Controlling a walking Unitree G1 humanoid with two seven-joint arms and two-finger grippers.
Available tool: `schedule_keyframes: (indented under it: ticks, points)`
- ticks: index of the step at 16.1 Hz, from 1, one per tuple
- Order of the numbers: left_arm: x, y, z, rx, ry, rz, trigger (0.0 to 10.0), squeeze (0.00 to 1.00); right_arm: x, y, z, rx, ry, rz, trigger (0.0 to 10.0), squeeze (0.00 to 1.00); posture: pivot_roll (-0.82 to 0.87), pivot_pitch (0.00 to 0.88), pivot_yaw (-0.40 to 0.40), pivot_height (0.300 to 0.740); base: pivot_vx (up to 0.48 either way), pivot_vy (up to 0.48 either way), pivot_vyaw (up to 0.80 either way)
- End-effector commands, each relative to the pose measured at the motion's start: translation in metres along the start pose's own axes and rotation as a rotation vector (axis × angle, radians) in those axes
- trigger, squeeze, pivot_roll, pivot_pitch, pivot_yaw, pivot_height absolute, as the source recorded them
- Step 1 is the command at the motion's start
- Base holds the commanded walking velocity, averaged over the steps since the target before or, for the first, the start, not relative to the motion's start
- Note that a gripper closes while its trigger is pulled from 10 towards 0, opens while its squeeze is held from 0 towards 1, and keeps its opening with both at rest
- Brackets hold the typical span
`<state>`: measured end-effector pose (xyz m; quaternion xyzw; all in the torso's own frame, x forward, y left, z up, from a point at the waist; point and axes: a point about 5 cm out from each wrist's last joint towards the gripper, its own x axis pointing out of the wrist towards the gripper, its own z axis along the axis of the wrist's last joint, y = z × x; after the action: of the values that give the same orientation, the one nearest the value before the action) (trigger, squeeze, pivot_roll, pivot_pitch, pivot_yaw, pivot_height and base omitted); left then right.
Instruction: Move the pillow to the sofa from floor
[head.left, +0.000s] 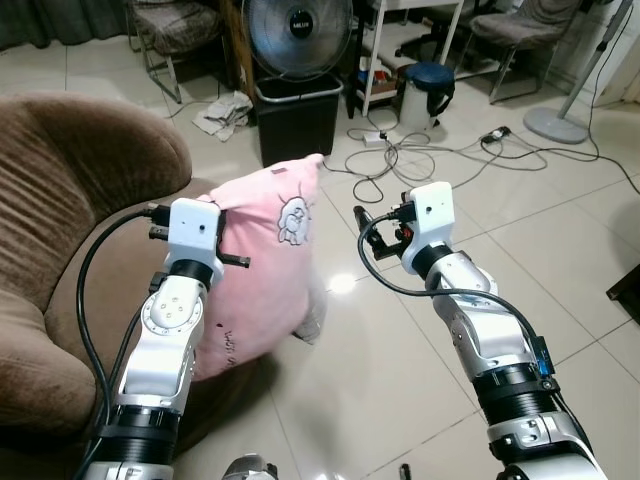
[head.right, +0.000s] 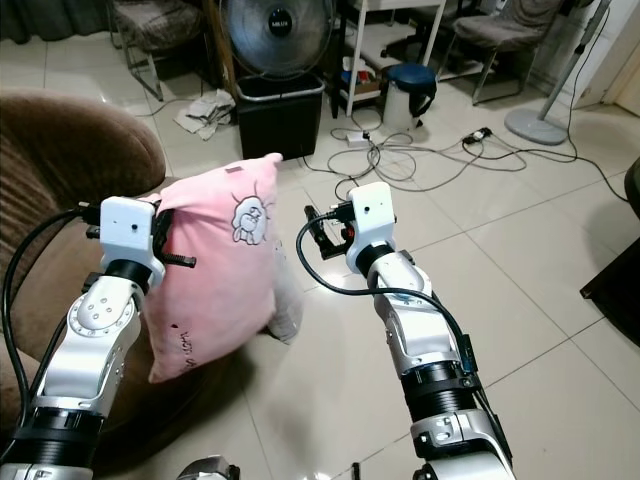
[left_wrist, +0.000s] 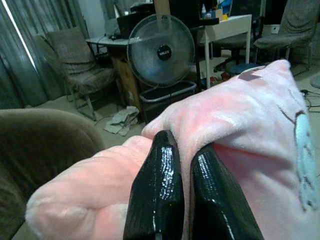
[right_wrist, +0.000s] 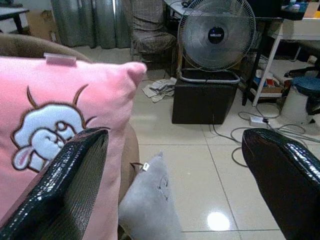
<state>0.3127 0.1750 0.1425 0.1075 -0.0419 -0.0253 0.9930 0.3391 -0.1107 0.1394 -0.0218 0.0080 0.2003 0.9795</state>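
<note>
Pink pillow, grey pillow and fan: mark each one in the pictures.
pink pillow (head.left: 262, 262), left eye view, on its pink front below the cartoon print.
grey pillow (right_wrist: 150, 200), right wrist view, on the middle of its grey face.
fan (right_wrist: 216, 35), right wrist view, on the hub of its round grille.

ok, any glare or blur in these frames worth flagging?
Left eye view: a bright lamp reflection on the glossy tiled floor beside the pink cartoon-print pillow. Left wrist view: left claw close and soft. Right wrist view: right claw fingers blurred.
</note>
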Motion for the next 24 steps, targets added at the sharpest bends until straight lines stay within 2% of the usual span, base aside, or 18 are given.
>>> schedule_keyframes:
  ticks: [1,13,17,21,24]
  points:
    - [0.005,-0.001,0.014,0.017,-0.070,-0.005,10.0,0.00,0.002,-0.001,0.003,-0.022,-0.006,0.004,10.0,0.00,0.15,0.000,-0.051,0.740,0.277,0.000,0.00]
    - [0.010,-0.006,0.016,0.034,-0.085,-0.039,10.0,0.00,0.000,-0.001,0.000,-0.030,-0.006,-0.004,10.0,0.00,0.12,0.000,-0.022,0.740,0.368,0.000,0.73]
    - [0.009,-0.003,0.015,0.037,-0.076,-0.018,10.0,0.00,-0.001,0.005,-0.006,-0.004,0.019,0.038,10.0,0.00,0.13,0.000,-0.032,0.740,0.366,0.000,0.00]
    - [0.008,0.001,0.009,0.037,-0.039,0.006,10.0,0.00,-0.001,0.008,-0.006,-0.014,0.025,0.061,10.0,0.00,0.13,0.000,-0.032,0.740,0.000,0.000,0.00]
    - [0.010,-0.007,0.002,0.085,-0.013,-0.087,10.0,0.00,-0.005,0.008,-0.003,-0.074,0.019,0.164,10.0,0.00,0.13,0.000,-0.042,0.740,0.000,0.000,0.00]
